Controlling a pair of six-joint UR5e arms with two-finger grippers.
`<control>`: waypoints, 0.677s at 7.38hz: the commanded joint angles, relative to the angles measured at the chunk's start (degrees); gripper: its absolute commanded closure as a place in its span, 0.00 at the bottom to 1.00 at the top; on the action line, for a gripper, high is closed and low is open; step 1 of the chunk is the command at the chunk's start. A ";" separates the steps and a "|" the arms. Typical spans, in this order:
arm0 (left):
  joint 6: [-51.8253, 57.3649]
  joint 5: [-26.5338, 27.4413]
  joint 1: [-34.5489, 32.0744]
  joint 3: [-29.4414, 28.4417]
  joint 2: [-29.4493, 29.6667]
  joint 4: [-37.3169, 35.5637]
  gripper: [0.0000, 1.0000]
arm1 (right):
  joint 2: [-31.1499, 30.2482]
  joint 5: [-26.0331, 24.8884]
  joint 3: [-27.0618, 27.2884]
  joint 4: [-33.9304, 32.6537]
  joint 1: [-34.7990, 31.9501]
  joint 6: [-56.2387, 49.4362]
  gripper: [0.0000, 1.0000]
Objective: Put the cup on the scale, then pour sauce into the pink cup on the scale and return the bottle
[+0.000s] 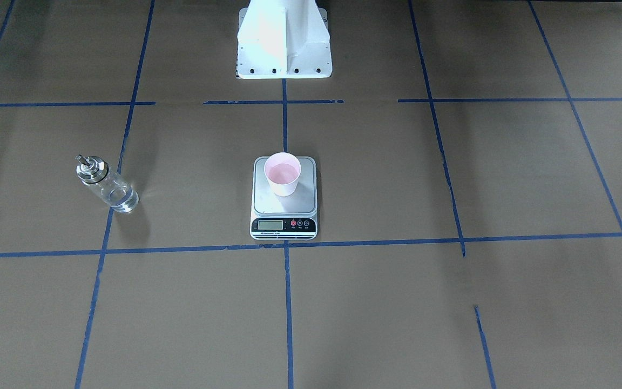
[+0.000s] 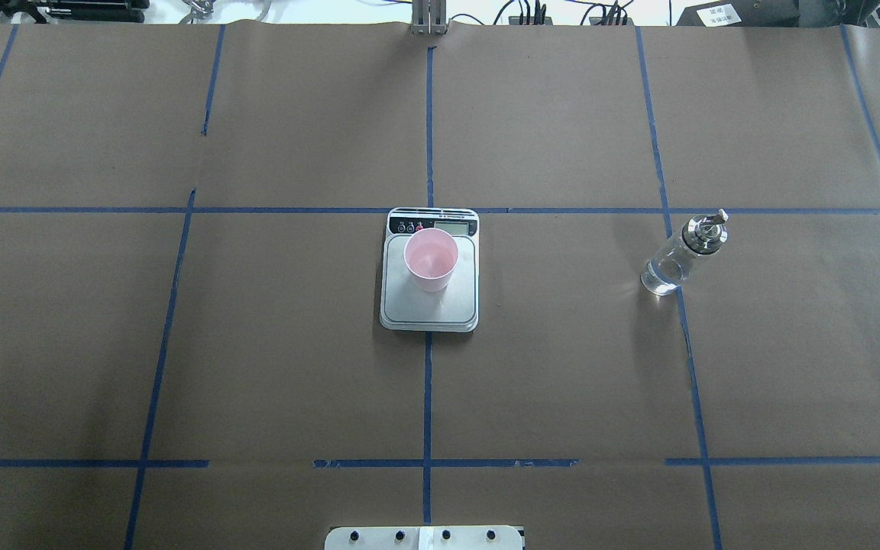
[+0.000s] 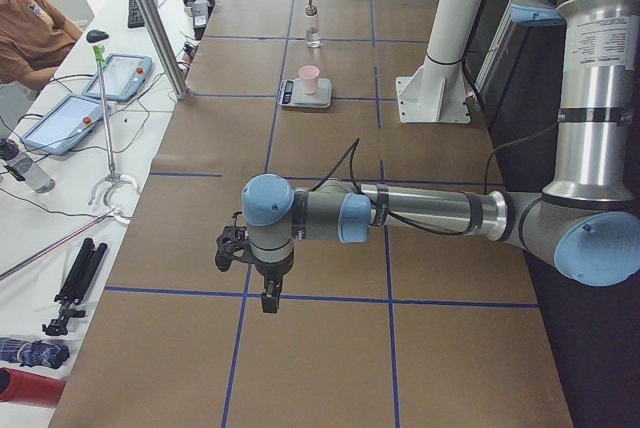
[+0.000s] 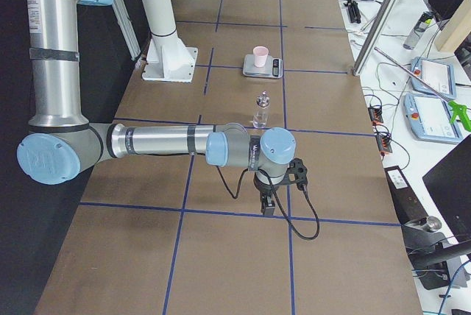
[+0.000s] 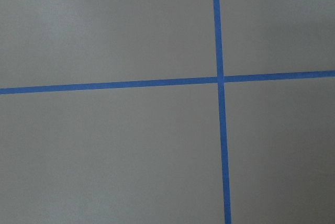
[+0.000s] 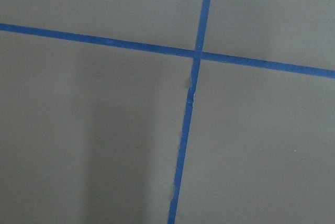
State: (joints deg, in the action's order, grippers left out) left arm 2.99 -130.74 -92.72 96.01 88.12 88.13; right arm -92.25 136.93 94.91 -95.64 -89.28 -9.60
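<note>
Well, the brown paper-covered desk (image 2: 257, 344) carries little: the scale (image 2: 429, 305) sits at its middle on a line of blue tape (image 2: 428, 397), and the bottle (image 2: 677, 260) stands upright on my rig's right side, well apart from the scale, on another tape line. The cup (image 2: 431, 260) stands upright on the scale's platform, toward the display end, with bare platform around it. I judge the bottle the awkward one: it is glass, so rigid but breakable and slick, and with its metal cap it is likely top-heavy, so I would take it round the plain cylinder below the cap, never by the thin spout. The sauce (image 2: 661, 279) looks clear as water and seems to fill only the lower part, so it should run fast once tipped. The paper cup is light and soft-walled and could slide or topple if nudged. The left claw (image 3: 268, 298) and right claw (image 4: 268, 204) hang over bare desk at opposite ends, far from everything; they seem to carry nothing, but I cannot tell how far open either one is.
</note>
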 commanded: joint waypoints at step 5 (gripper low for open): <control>0.00 0.05 0.00 -0.21 -0.14 -0.07 0.00 | -0.03 0.09 -0.43 0.63 1.74 0.02 0.00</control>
State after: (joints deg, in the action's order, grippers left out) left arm 2.99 -130.72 -92.72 95.87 87.98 88.07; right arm -92.41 137.03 94.46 -95.04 -87.71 -9.64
